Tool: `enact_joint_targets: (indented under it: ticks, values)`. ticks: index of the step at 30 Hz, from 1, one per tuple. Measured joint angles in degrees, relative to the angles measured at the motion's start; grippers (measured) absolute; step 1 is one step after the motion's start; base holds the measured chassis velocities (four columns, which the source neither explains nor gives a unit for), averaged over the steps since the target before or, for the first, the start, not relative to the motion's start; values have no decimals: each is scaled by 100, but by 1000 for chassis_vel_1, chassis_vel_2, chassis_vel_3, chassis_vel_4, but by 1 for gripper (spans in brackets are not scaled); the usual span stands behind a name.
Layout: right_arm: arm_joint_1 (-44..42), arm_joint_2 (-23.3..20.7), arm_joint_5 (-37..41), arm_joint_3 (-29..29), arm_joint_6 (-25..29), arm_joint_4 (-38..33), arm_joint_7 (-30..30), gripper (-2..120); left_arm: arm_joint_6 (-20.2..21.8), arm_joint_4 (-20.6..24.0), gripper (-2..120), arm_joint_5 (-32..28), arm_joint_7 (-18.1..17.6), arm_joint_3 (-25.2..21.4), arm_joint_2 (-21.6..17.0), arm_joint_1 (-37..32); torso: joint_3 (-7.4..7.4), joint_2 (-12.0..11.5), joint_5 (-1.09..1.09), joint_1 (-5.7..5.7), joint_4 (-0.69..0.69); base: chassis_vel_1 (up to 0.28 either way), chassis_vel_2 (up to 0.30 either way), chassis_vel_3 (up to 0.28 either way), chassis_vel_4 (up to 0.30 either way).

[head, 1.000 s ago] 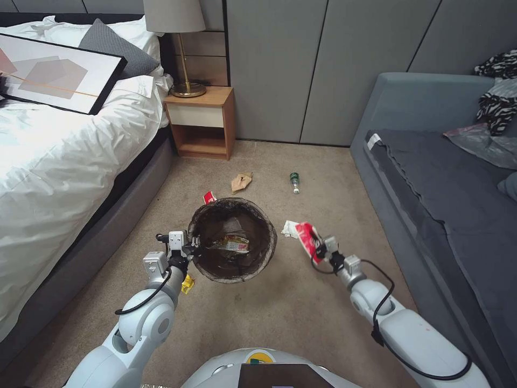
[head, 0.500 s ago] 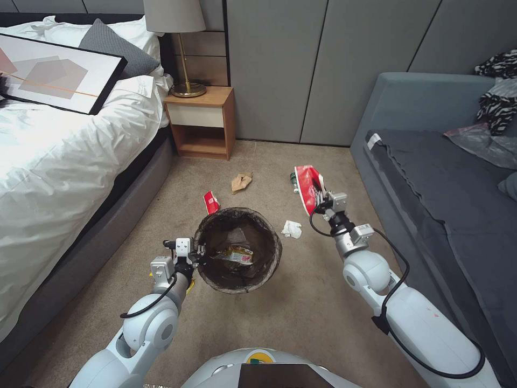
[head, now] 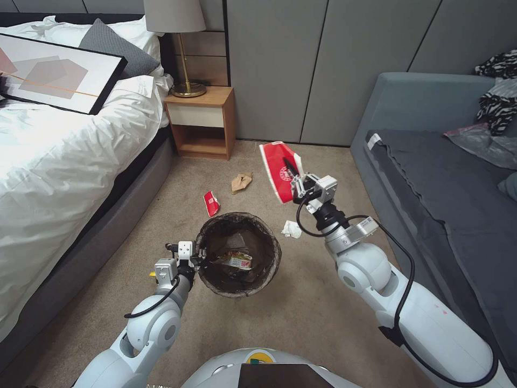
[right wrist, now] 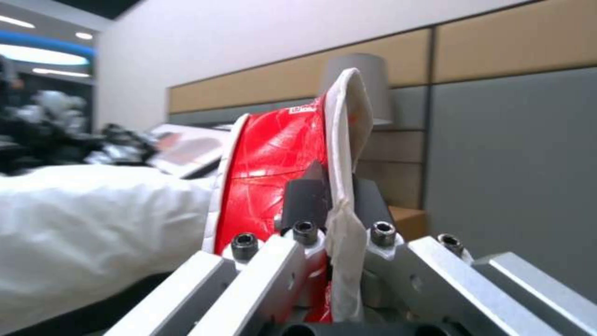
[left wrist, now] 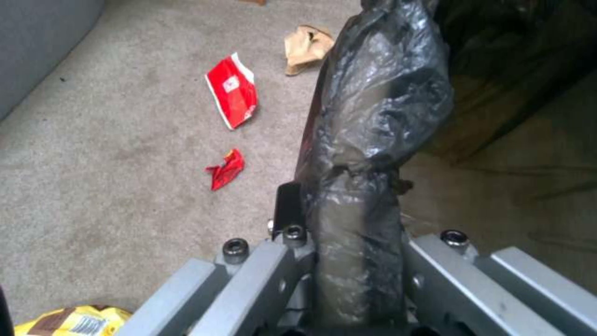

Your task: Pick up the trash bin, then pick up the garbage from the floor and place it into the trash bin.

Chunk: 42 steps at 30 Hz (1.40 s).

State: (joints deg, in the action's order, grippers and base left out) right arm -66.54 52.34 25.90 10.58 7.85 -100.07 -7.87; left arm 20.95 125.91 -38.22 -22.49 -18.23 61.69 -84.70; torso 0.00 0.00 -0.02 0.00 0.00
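My right gripper [head: 293,180], jaws clamped on a red-and-white wrapper [head: 277,170], holds it raised beyond and to the right of the trash bin [head: 238,253]; my left gripper [head: 196,257], jaws closed on the lined rim, holds the bin above the carpet [head: 301,307]. Step in hand: carrying one piece of garbage to the bin. The next move, I judge, calls for bringing the wrapper over the opening before releasing. Count: one bin, one wrapper already inside [head: 237,260]; on the floor, one flat red wrapper [left wrist: 233,91], one red scrap [left wrist: 226,169], one brown paper bag [head: 241,181], one crumpled white paper [head: 292,229], one yellow wrapper [left wrist: 72,321].
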Motion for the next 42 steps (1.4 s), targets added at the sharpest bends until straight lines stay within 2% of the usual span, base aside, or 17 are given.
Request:
enact_joint_targets:
  ticks: [1, 3, 14, 36, 42]
  values:
    - [105, 44, 5, 44, 54, -375, -297, 0, 27, -12, 3, 0, -16, 30, -26, -13, 0, 0, 2, 0, 0, 0, 0, 0, 0]
    - [225, 58, 83, 58, 99, -762, -465, 0, 80, -16, 3, 0, -34, 51, -56, -31, 0, 0, 2, 0, 0, 0, 0, 0, 0]
    - [459, -37, 291, -176, 242, -1634, -353, 0, 179, -110, 3, 27, -86, 147, -58, -12, 0, 0, 1, 0, -1, 0, 0, 0, 0]
    - [749, -240, 657, -550, 298, -2264, 208, 0, 200, -180, 3, 70, -106, 168, -37, -1, 0, 0, 1, 0, 0, 0, 0, 0, 0]
    - [800, -388, 752, -860, 297, -2514, 548, 0, 205, -210, 3, 76, -106, 174, -29, 15, 0, 0, 2, 0, 0, 0, 0, 0, 0]
